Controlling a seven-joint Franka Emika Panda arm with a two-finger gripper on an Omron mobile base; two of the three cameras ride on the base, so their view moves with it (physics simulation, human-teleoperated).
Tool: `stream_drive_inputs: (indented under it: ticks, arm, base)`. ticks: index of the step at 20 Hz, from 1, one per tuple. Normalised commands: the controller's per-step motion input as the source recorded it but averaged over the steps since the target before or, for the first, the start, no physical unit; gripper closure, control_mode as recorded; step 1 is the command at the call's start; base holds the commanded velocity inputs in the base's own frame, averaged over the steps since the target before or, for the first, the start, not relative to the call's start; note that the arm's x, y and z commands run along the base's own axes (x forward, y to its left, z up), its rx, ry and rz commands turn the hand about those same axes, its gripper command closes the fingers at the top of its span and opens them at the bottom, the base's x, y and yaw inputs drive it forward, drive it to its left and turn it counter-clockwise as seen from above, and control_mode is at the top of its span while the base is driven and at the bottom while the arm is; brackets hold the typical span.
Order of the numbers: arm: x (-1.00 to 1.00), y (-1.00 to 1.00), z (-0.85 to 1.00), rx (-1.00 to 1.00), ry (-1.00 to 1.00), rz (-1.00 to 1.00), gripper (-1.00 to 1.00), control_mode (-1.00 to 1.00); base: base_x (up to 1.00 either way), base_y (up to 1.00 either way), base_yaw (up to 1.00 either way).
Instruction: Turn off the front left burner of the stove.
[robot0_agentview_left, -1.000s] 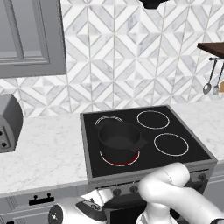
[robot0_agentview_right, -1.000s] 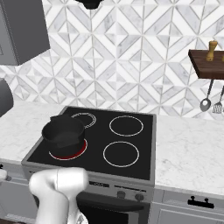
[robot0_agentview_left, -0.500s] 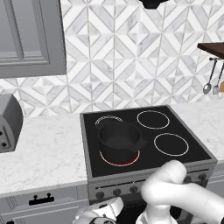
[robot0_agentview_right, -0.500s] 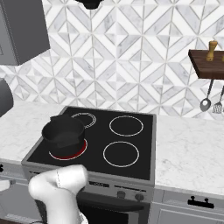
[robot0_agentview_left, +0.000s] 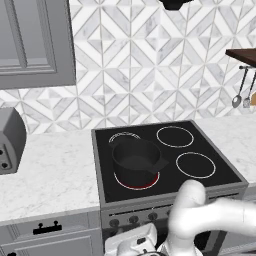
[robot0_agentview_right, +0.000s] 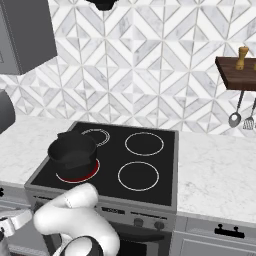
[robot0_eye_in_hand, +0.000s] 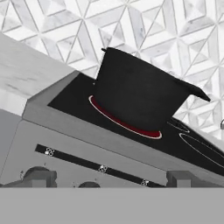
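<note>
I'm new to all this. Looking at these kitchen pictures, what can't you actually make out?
- Whether the gripper is open or shut: in the left base view it sits at the bottom edge, its fingers cut off.
- Most of the glowing red front left burner ring: the black pot standing on it covers it.
- Markings on the small dark front knobs of the grey steel stove: too small to read.

the stove (robot0_agentview_right: 150, 200) sits in a white marble counter (robot0_agentview_right: 215, 170). a black pot (robot0_agentview_right: 73, 153) stands on the front left burner (robot0_agentview_right: 80, 175), whose ring glows red; the other three rings are white outlines. dark knobs (robot0_agentview_right: 148, 224) line the stove front. the white arm (robot0_agentview_right: 75, 220) bends low before it.
</note>
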Motion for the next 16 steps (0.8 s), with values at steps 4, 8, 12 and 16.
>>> stream_drive_inputs:
  ticks: [4, 8, 12, 16]
  arm:
    - [0.03, 0.04, -0.06, 0.03, -0.04, 0.07, -1.0, -1.0]
    - [0.04, 0.23, -0.28, -0.01, 0.0, 0.0, -1.0, -1.0]
    - [0.08, 0.35, -0.38, -0.01, -0.03, 0.0, -1.0, -1.0]
    - [0.03, 0.51, -0.45, 0.0, -0.04, 0.0, -1.0, -1.0]
  base:
    - [0.0, 0.0, 0.0]
    - [0.0, 0.0, 0.0]
    - [0.0, 0.0, 0.0]
    - [0.0, 0.0, 0.0]
